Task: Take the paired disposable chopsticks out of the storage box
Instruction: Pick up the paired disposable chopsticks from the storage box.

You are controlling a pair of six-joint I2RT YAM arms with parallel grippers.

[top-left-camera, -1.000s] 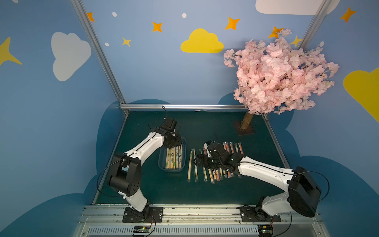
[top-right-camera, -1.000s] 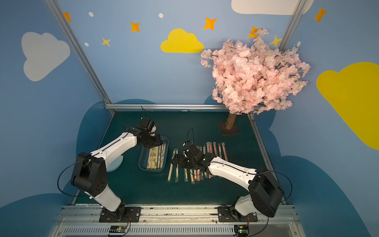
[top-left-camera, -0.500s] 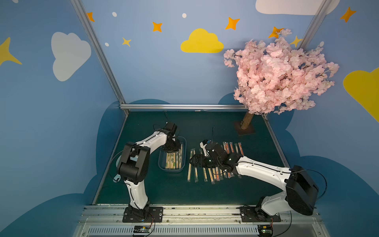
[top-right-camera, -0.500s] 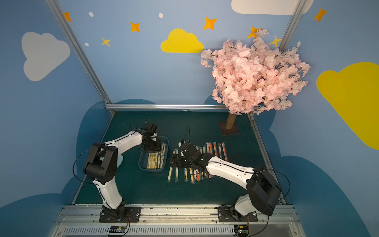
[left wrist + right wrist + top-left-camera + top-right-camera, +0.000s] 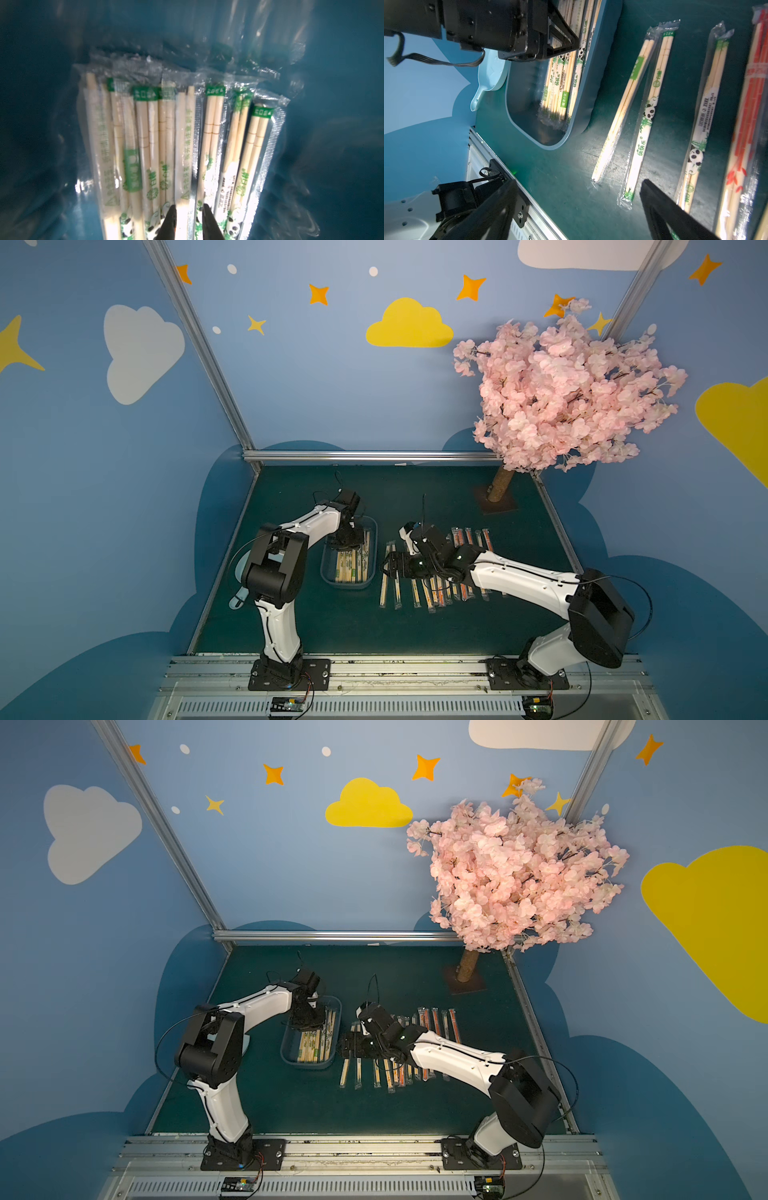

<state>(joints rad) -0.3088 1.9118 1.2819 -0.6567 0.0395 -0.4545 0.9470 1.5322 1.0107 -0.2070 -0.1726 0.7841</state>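
The box lies on the tabletop nearer its left edge, about midway between the front and back edges, with its long side running front to back. A layer of chopsticks lies in it, side by side and partly overlapping, each pair in a clear sleeve with green print. A row of chopsticks in sleeves lies on the bare tabletop just right of the box, toward the middle.

The left pincer reaches down into the back end of the box. In the left wrist view its two black fingertips stand narrowly apart on either side of one chopstick pair with a gap left between them, so it is not yet closed on that pair. The right pincer hangs over the left end of the row, spread wide and holding nothing.

Each pair looks very light and stiff along its length. The film is probably slick, and the neighbours overlap, so one may drag along with it. The hold belongs across the wood, not on the empty film tail. Held near one end, the pair will likely tip as it lifts, so a slow, straight rise suits it.
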